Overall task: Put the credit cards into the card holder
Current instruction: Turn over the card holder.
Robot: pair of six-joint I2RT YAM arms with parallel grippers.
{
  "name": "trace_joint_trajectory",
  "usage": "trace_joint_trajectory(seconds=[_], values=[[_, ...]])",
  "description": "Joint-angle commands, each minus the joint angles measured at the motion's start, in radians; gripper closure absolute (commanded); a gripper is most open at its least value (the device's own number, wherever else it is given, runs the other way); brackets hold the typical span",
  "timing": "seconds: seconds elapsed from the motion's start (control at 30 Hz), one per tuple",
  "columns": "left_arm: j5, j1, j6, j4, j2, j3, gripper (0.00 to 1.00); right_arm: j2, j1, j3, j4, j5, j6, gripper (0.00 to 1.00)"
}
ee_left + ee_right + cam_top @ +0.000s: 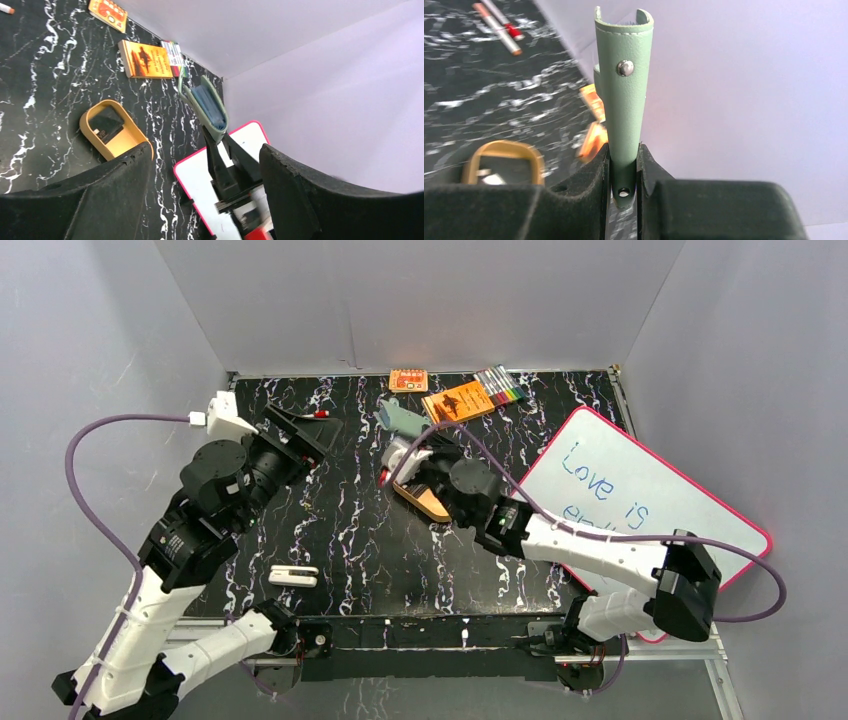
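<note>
Right gripper (pixel 623 160): jaws clenched on the bottom edge of the card holder (pixel 624 95). It's held roughly upright, clear of the bench (pixel 350 530), above the far side of the tan oval tray (pixel 425 498). In the left wrist view the holder hangs partly open, with the blue-grey pockets facing the left arm.

Left gripper (pixel 310 428): jaws released, spread wide, nothing between them. It's off to the left of the tray, well apart from it.

Credit cards (pixel 106 125): dark flat shape lying in the tray. It's probably the stack, but the view is too small to count them or to see an exposed edge.

My read is that the holder is presented, no card is loaded and the left gripper takes the holder from the right next.

How I'd do it:
- Hold the right clamp as is until the left jaws have the holder. The grip is only on the thin lower edge, so any push from the left jaws will pivot the holder. Push the card along the holder's length, towards the left jaws, not across it.
- Come down on the tray from above and slide one card against the tray wall to tip up an edge. Pinch it by the short end.
- Line the card's plane up with the pocket mouth before closing in. The pocket gap looks narrow.
- Watch clearance to the orange booklet (pixel 145 59) and whiteboard (pixel 640 500).
</note>
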Motion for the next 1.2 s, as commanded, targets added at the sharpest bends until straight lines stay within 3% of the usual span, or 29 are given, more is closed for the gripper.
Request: trace_joint_trajectory(seconds=[0.0, 0.17, 0.3, 0.73, 0.93, 1.17], values=[[0.087, 0.004, 0.005, 0.019, 0.048, 0.038, 0.24, -0.027, 0.068, -0.12, 0.63, 0.061, -0.666, 1.0], [0.238, 0.004, 0.002, 0.159, 0.058, -0.029, 0.21, -0.035, 0.134, -0.203, 0.798, 0.015, -0.911, 1.0], [0.349, 0.004, -0.011, 0.23, 0.065, -0.083, 0.21, -0.04, 0.155, -0.22, 0.833, -0.003, -1.012, 1.0], [0.372, 0.004, -0.064, 0.216, 0.008, -0.171, 0.2, -0.013, 0.186, -0.214, 0.879, 0.007, -1.053, 1.0], [0.415, 0.004, -0.067, 0.302, 0.015, -0.203, 0.33, 0.01, 0.196, -0.195, 0.868, 0.017, -1.039, 1.0], [0.443, 0.003, -0.069, 0.378, 0.025, -0.233, 0.58, 0.02, 0.212, -0.184, 0.875, 0.03, -1.042, 1.0]])
